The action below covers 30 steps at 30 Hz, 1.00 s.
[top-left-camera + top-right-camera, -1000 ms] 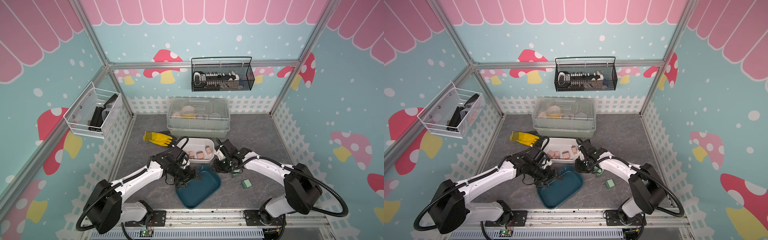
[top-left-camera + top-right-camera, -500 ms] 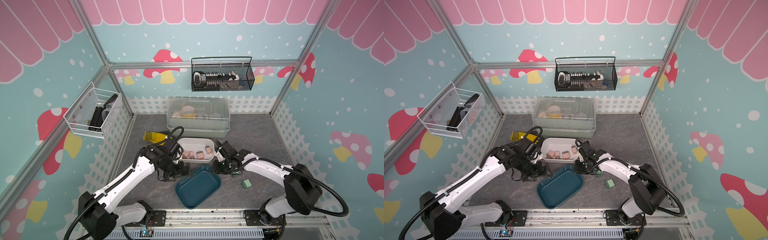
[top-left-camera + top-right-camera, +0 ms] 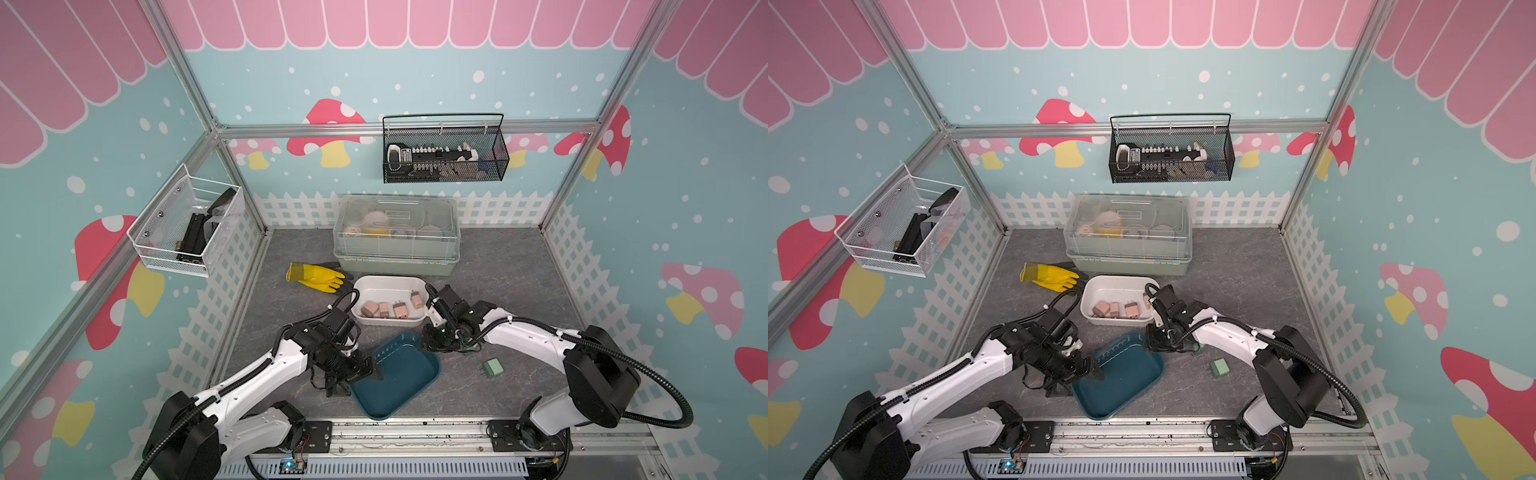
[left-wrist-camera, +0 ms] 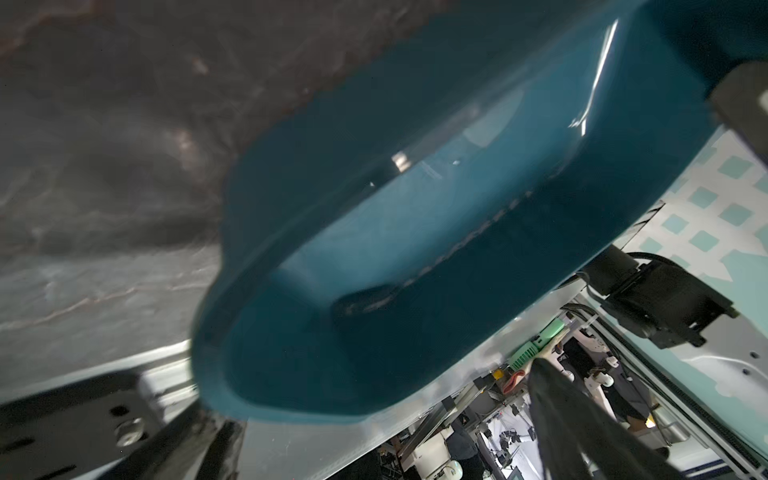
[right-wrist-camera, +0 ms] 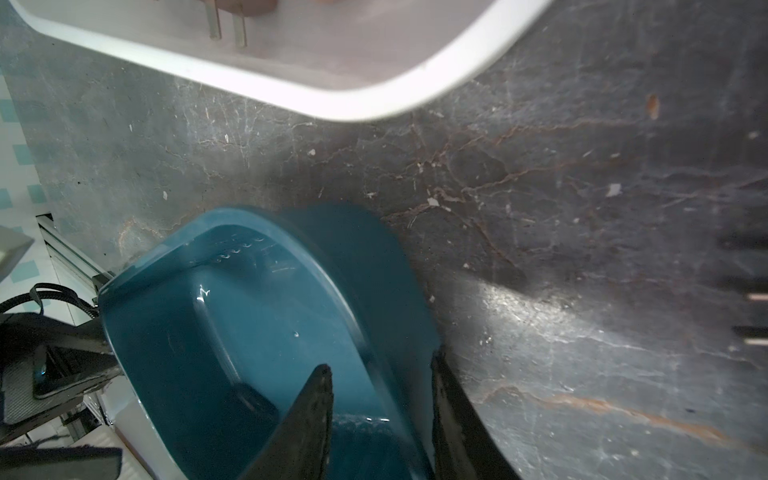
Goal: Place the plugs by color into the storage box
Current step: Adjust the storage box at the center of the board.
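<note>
A: Where are the plugs?
B: Four tan plugs point(image 3: 384, 309) lie in the white storage box point(image 3: 388, 286). Two green plugs sit on the table point(image 3: 507, 282), to the right of the teal storage box point(image 3: 401, 384).
A: And the jaws?
B: On the right gripper point(image 5: 379, 363) the jaws stand narrow, astride that box's far rim. On the left gripper point(image 3: 360, 371) they're spread wide at its left edge, holding nothing.
</note>
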Each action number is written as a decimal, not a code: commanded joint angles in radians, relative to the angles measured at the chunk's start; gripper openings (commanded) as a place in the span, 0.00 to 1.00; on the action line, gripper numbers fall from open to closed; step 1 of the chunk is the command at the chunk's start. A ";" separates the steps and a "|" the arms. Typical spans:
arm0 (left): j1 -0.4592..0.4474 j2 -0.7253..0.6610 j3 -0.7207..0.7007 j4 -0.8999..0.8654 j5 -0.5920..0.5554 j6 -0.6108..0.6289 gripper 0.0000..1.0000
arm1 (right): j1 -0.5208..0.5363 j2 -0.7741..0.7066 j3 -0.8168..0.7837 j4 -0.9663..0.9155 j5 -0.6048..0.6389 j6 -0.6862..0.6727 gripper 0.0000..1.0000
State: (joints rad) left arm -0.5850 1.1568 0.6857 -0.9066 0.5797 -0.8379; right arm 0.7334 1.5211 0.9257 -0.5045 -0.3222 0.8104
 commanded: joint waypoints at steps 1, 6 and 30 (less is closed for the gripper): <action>0.000 0.071 0.044 0.131 0.013 0.008 0.99 | 0.012 0.004 0.009 0.003 0.006 0.033 0.37; 0.007 0.213 0.174 0.164 0.000 0.064 0.99 | 0.017 -0.027 -0.014 0.003 0.024 0.053 0.37; 0.101 0.385 0.446 -0.101 -0.125 0.339 0.99 | -0.026 -0.233 -0.022 -0.233 0.198 0.080 0.85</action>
State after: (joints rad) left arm -0.4969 1.5768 1.1244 -0.9760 0.4698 -0.5266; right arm 0.7238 1.3239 0.8829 -0.6605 -0.1688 0.8562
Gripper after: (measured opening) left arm 0.992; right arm 0.842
